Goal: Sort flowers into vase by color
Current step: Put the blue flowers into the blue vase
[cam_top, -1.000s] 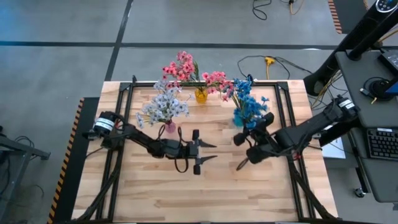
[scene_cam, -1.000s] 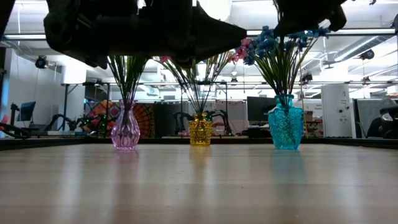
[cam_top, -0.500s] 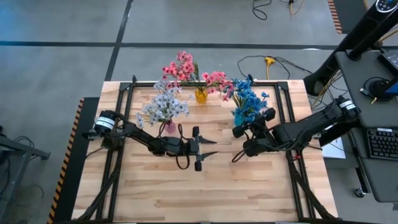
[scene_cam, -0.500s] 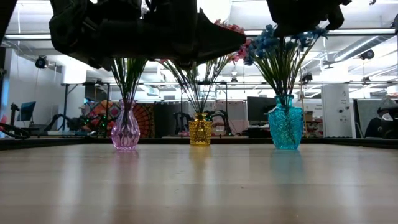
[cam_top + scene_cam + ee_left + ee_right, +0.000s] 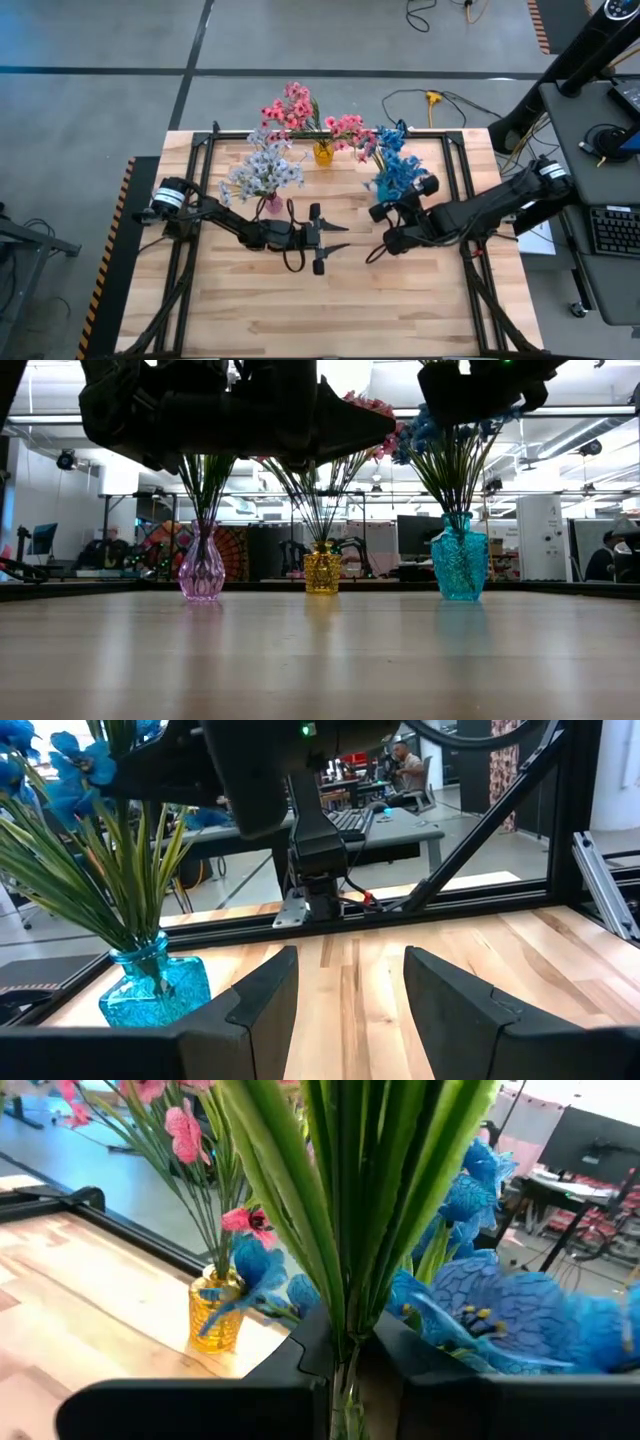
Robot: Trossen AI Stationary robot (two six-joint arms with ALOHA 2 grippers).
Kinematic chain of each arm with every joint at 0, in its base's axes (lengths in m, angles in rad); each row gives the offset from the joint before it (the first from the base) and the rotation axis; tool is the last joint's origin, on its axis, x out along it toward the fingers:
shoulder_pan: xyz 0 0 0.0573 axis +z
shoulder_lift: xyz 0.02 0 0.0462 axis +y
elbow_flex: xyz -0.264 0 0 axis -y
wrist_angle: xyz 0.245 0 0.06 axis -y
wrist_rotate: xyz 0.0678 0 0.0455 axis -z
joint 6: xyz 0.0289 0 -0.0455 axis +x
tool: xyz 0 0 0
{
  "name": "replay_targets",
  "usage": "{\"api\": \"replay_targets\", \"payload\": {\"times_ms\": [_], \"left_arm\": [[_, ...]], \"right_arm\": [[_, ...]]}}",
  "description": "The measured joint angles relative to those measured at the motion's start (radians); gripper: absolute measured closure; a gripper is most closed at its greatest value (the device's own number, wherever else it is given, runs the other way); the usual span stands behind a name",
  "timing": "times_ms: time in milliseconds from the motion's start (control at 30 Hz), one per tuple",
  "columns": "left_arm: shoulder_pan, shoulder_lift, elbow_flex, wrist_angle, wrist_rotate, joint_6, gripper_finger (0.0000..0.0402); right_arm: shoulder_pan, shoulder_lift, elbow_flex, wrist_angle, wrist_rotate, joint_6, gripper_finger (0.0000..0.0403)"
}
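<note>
The right pincer (image 5: pixel 345 1355) is gripping a blue sprig (image 5: pixel 520 1315) at two o'clock on the tabletop (image 5: pixel 340 310); it should lower the stem straight into the blue vase (image 5: pixel 460 565). The left pincer (image 5: pixel 345 995) is idling open.

Left arm stretched low across table middle, left gripper (image 5: pixel 330 244) pointing toward right arm, fingers (image 5: pixel 262 1003) parted, empty. Right arm angled inward, right gripper (image 5: pixel 372 254) raised, fingers pinched together on green stems (image 5: pixel 345 1230).
</note>
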Motion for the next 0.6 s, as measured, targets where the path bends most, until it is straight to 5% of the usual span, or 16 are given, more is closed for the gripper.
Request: {"api": "replay_targets", "payload": {"times_ms": [600], "left_arm": [[0.000, 0.000, -0.001, -0.006, 0.000, 0.000, 0.0235]], "right_arm": [[-0.055, 0.034, -0.001, 0.002, -0.032, -0.003, 0.0381]]}}
